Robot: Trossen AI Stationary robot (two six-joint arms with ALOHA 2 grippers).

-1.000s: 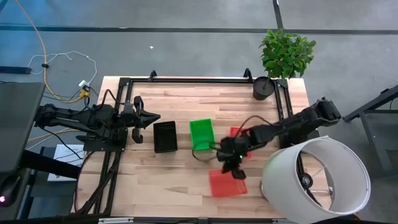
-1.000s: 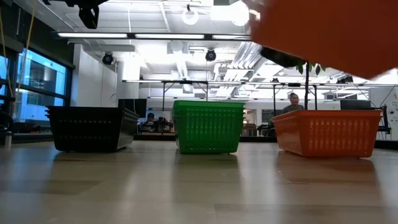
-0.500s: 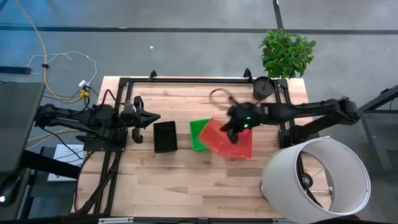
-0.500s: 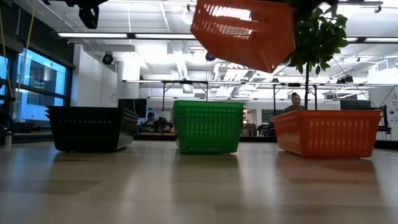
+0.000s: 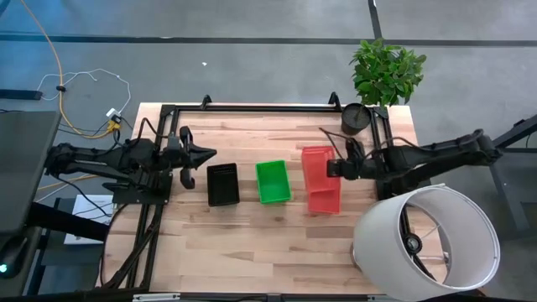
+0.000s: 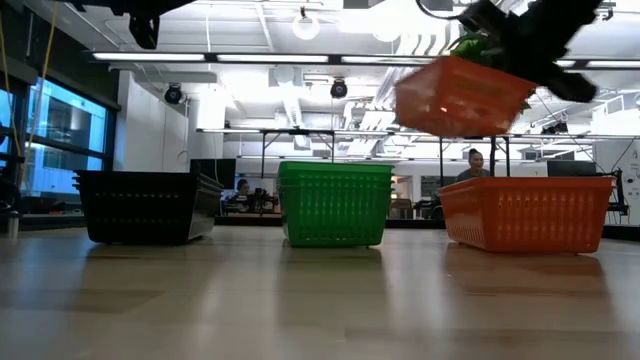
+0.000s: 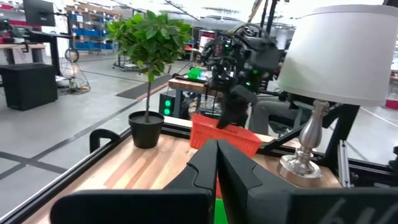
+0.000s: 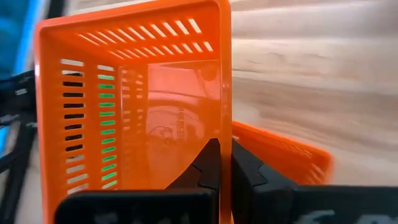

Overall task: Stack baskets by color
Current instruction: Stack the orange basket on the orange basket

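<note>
The left tool (image 5: 204, 154) sat at the left side of the bench (image 5: 252, 226), its fingers pressed together on nothing, pointing across toward the baskets. Just ahead of its tips and a little to the side stood the black basket stack (image 5: 222, 184), resting flat on the wood. Next along, farther from that tool, stood the green basket stack (image 5: 273, 181), apart from the black one and level with it in the row.

Farther right again, the right tool (image 5: 330, 168) reached in from the right edge of the bench, fingers clamped on the wall of a red basket (image 5: 316, 163). That basket hung in the air, tilted, above and partly over the red basket stack (image 5: 325, 200) resting on the bench below the tool. From bench height the held basket (image 6: 461, 96) floated well clear of the red stack (image 6: 524, 212), not touching it. The wrist camera of that arm looked straight into the held basket (image 8: 130, 118), its rim pinched between the dark fingers (image 8: 207, 168).

Behind the right tool, at the far corner of the bench, stood a potted plant (image 5: 384, 75), and at the near right corner a white lampshade (image 5: 428, 239).
</note>
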